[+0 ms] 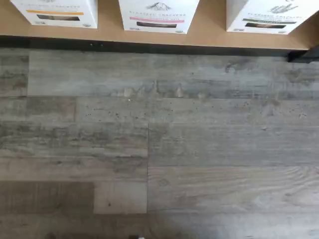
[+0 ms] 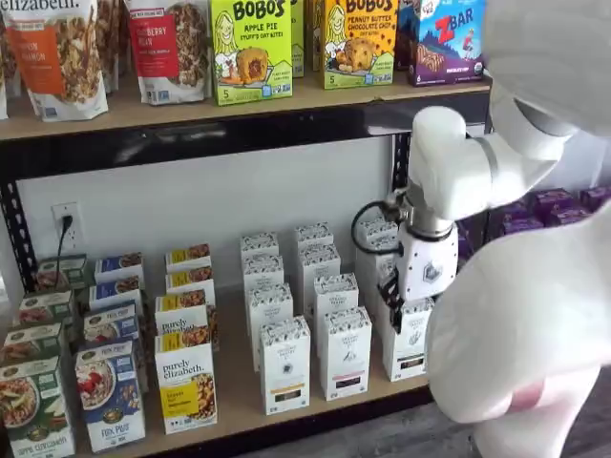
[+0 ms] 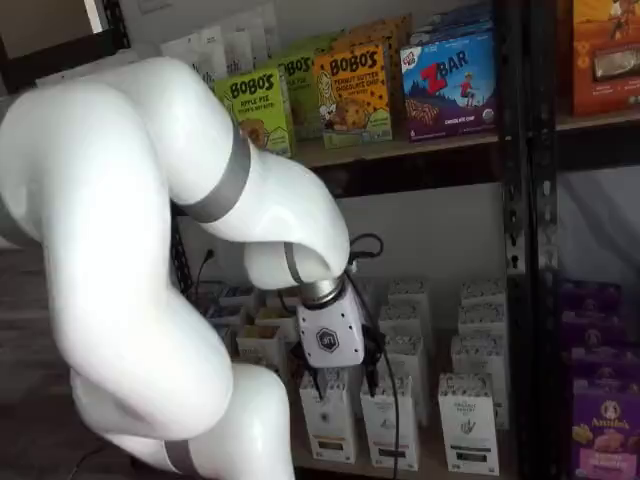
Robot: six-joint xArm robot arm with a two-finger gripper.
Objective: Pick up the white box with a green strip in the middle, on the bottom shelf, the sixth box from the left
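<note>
Three white boxes stand in front on the bottom shelf (image 2: 239, 396). The white box (image 2: 408, 343) with the green strip is the right one, standing tall. The gripper (image 2: 394, 307) hangs just above and left of it, fingers wide apart, holding nothing.

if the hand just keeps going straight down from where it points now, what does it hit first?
Probably the bare floor. The wrist view shows only planks below, with the bottom shelf edge and its white boxes further ahead. The hand hangs before that row; depth is unclear.
</note>
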